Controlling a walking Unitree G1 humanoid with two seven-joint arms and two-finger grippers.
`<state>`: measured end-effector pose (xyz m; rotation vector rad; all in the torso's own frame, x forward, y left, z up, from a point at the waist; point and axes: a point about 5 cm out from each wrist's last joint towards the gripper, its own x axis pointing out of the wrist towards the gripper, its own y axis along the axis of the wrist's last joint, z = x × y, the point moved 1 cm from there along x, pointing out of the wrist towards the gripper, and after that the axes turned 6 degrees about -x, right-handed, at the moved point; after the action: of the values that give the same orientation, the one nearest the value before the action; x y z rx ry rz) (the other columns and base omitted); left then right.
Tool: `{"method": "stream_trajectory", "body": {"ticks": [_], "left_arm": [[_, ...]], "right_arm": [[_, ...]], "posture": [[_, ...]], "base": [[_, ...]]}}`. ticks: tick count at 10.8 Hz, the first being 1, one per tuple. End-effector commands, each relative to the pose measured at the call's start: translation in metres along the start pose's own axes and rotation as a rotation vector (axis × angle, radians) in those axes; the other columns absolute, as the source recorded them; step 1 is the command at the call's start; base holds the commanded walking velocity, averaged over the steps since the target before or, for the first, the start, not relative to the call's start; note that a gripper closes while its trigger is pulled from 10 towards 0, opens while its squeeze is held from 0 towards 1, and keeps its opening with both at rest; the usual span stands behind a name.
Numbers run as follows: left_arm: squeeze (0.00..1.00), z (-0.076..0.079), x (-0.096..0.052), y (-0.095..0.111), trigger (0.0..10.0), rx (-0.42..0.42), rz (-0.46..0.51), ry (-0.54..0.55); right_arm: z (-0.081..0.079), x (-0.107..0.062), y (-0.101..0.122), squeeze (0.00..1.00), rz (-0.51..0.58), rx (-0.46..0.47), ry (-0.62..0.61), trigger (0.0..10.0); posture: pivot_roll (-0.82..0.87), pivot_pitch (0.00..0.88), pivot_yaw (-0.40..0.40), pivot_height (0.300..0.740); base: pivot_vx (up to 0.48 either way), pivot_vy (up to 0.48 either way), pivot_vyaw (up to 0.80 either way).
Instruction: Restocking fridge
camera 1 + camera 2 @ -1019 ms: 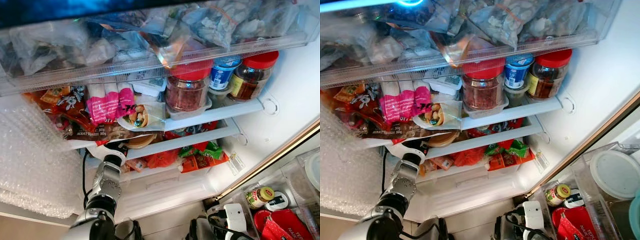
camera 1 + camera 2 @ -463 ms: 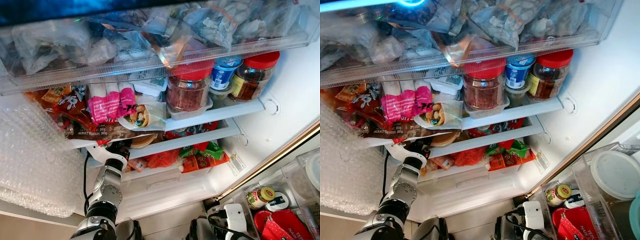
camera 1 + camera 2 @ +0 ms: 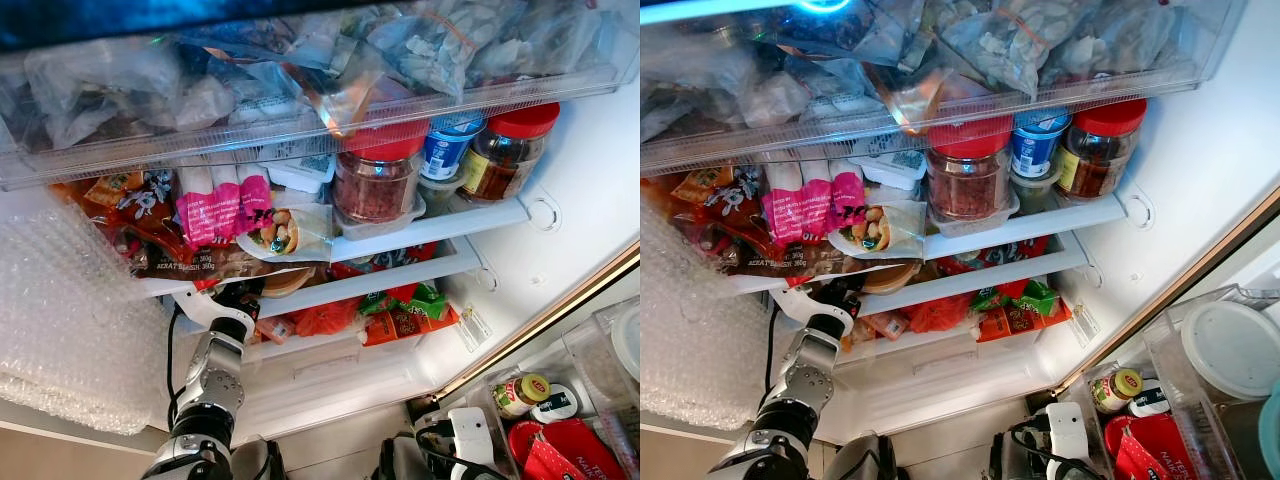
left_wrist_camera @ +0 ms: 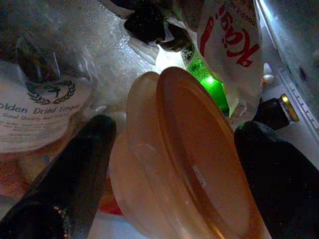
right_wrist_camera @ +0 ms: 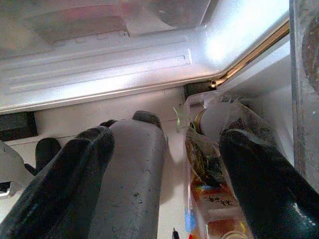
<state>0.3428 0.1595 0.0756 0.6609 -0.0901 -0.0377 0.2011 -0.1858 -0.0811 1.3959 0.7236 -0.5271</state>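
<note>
Orange-lidded tub (image 4: 184,164) between left claw (image 4: 174,169) fingers, fingers spread to either side with gaps showing, so apparently released rather than clamped. Sits on the lower fridge shelf (image 3: 400,275), upright, lid up, under the wrapped sandwich pack (image 3: 285,232). Behind it: red-printed white bag (image 4: 232,45), green-lit package (image 4: 212,89), small dark jar with gold cap (image 4: 279,107), "Golden Dried Longan" bag (image 4: 42,107) off one finger.

Step in hand, by judgement: seating the tub and backing out. To do well: pull straight back along the finger axis, no twist, to avoid dragging the tub off the shelf lip. Tub already about flat, so likely no nudge needed before leaving. Tight clearance to the brown snack packets (image 3: 170,255) overhead; keep wrist low.

Left arm (image 3: 212,385) reaches up and forward from low in frame, forearm steep, wrist (image 3: 228,318) at the shelf edge, claw buried among the goods.

Right claw (image 5: 164,164) low by the fridge base, fingers wide apart, gripping nothing; grey cylinder (image 5: 132,174) and a bagged container (image 5: 219,134) in front of it. Idle.
</note>
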Motion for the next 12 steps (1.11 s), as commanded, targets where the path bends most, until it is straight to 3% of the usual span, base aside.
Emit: {"method": "stream_trajectory", "body": {"ticks": [1,6,9,12], "left_arm": [[0.00,-0.010,-0.016,-0.016,10.0,0.082,-0.059,-0.001],[0.00,-0.008,-0.020,-0.017,10.0,0.136,-0.064,-0.022],[0.00,0.008,-0.012,-0.004,10.0,0.172,-0.014,-0.093],[0.00,0.012,-0.011,-0.005,10.0,0.236,-0.033,-0.120]], "right_arm": [[-0.008,-0.004,-0.020,0.00,-0.075,0.018,0.019,10.0],[-0.007,-0.004,-0.020,0.00,-0.075,0.015,0.020,10.0],[-0.007,-0.004,-0.020,0.00,-0.074,0.015,0.019,10.0],[-0.007,-0.004,-0.020,0.00,-0.074,0.015,0.019,10.0]], "posture": [[-0.12,0.178,0.015,0.656],[-0.11,0.178,0.012,0.656],[-0.11,0.177,0.011,0.656],[-0.11,0.175,0.012,0.656]], "base": [[0.000,0.000,0.00],[0.000,0.000,0.00],[0.000,0.000,0.00],[0.000,0.000,0.00]]}}
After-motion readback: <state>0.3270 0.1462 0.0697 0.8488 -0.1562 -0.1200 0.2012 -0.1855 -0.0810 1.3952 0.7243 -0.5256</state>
